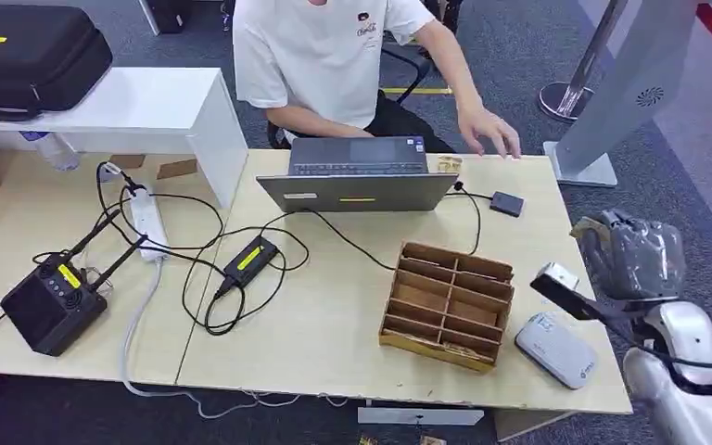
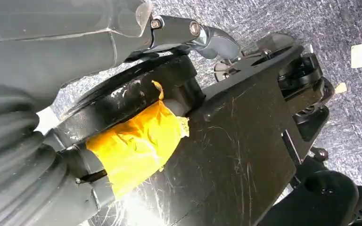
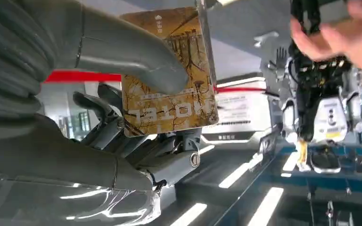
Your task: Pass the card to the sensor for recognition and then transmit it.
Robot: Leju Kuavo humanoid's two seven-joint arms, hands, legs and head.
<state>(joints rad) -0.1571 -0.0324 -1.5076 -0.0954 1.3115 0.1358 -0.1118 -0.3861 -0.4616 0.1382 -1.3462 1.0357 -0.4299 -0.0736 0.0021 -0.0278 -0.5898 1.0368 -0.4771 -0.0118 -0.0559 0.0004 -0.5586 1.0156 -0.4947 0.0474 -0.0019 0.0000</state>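
One thumb covers part of the card (image 3: 169, 75) in the right hand (image 3: 122, 117).

The right arm (image 1: 695, 371) is clad in silver shell, with a clear-film-wrapped grey right hand (image 1: 632, 255). On the left hand (image 2: 52, 56), a grey ribbed cover, screws and yellow tape (image 2: 136, 146) are noted.

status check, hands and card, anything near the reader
Right hand holds card, raised beside the table's right edge. Left hand hangs low, state unclear. Reader lies on table, card not yet on it. Person's hand over far edge.
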